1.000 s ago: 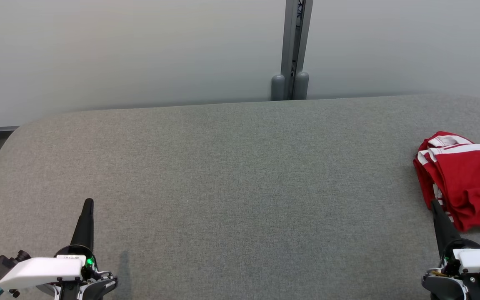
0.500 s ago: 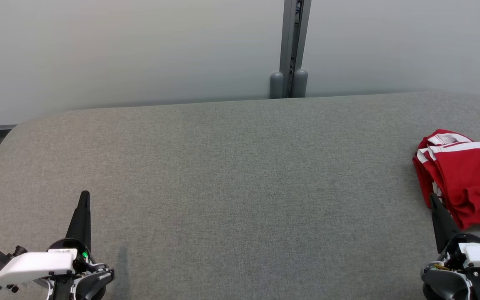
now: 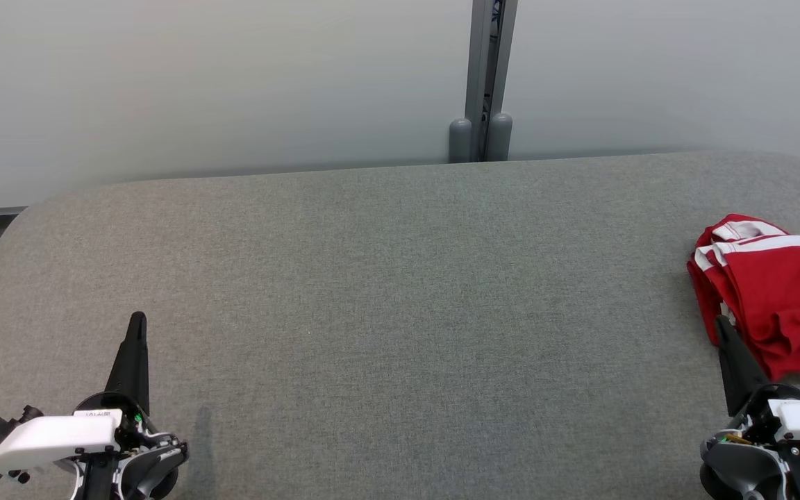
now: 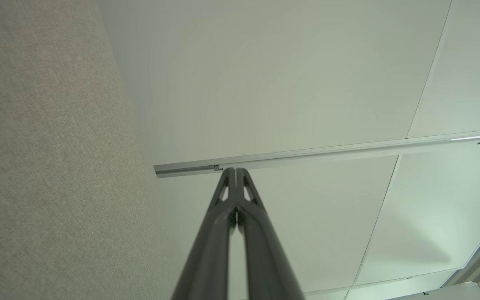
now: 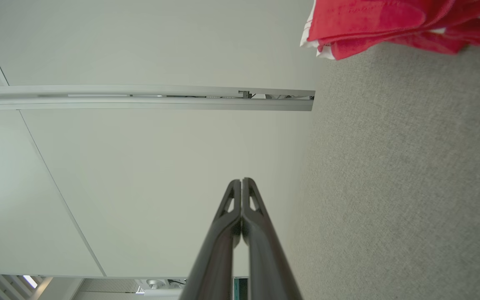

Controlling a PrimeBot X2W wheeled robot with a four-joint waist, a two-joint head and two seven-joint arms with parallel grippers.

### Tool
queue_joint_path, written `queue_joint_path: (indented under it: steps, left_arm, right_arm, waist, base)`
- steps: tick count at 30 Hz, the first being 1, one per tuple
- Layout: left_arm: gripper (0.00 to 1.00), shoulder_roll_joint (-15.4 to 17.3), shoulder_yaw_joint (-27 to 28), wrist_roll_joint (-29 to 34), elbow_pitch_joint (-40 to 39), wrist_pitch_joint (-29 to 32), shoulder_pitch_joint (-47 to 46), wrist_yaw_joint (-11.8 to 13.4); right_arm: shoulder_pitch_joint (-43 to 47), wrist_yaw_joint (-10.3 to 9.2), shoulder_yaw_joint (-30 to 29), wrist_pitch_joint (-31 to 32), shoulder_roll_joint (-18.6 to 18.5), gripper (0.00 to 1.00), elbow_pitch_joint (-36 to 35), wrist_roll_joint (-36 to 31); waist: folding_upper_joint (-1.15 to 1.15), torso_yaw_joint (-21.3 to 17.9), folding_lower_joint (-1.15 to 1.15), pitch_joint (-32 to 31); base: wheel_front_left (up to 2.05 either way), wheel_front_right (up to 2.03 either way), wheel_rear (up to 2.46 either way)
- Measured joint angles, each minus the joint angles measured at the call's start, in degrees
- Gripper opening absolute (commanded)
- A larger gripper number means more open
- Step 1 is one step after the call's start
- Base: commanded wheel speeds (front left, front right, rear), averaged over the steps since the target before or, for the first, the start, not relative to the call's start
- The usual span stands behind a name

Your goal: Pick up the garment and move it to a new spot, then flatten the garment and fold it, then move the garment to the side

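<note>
A grey fabric-covered table with rounded corners (image 3: 372,278) spans the foreground. Behind it stands a plain pale grey panelled wall (image 3: 198,83), evenly lit. A vertical grey metal rail (image 3: 489,62) divides the panels, with two rounded grey caps (image 3: 460,141) at its foot.

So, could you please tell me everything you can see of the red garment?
The red garment is soft-looking cloth with white stripes, bunched in a loosely folded heap, not flattened. It lies on the grey fabric-covered table toward its right end, partly cut off by the head view's border. Only the table touches it; the right pincer, shut, sits short of it.
</note>
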Motion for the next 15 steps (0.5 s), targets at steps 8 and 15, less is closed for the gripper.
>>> queue_joint_path:
  steps: [8,15]
  left_arm:
    - [0.0,-0.07,0.11,0.02,0.0,0.01,0.0,0.0]
    - [0.0,-0.12,0.2,0.05,0.0,0.15,0.0,0.0]
  right_arm:
    - [0.0,0.0,0.0,0.0,0.0,0.0,0.0,0.0]
    - [0.0,0.0,0.0,0.0,0.0,0.0,0.0,0.0]
  waist:
    - [0.0,0.0,0.0,0.0]
    - [0.0,0.0,0.0,0.0]
  base:
    - [0.0,0.0,0.0]
    - [0.0,0.0,0.0]
